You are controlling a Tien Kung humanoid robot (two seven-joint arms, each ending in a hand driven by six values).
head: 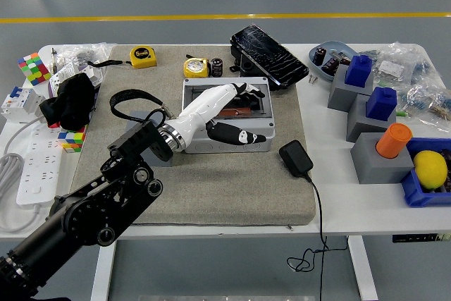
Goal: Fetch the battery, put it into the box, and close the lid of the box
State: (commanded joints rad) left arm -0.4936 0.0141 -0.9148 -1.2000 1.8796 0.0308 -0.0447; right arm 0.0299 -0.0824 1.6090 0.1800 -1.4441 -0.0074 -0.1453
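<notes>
The left hand (224, 107) lies across the grey box (227, 118), which sits on the beige mat (211, 174) in the middle of the tabletop (331, 174). Its fingers (243, 89) are stretched out and loosely spread over the far half of the box, pinching nothing, while the thumb (236, 134) reaches along the near rim. Under the palm, the clear lid (246, 103) appears folded down over the box, with a reddish-brown shape showing through it. That shape is probably the battery, already inside, though the hand hides too much to be sure. The right hand is not in view.

The step in hand seems to be closing the lid. To do it well, the hand should press flat and straight down, with the load on the edge of the lid opposite its hinge. The hinge is on the far side of the box. The thumb lies along the near wall of the box and could steady it so it does not slide on the mat. The push should be even, since a tilted press could leave one corner proud. The black case (269, 56) lies just beyond the box's far right corner, so the fingers should not reach past the far rim. The charger (297, 158) to the right of the box is clear of the hand.
</notes>
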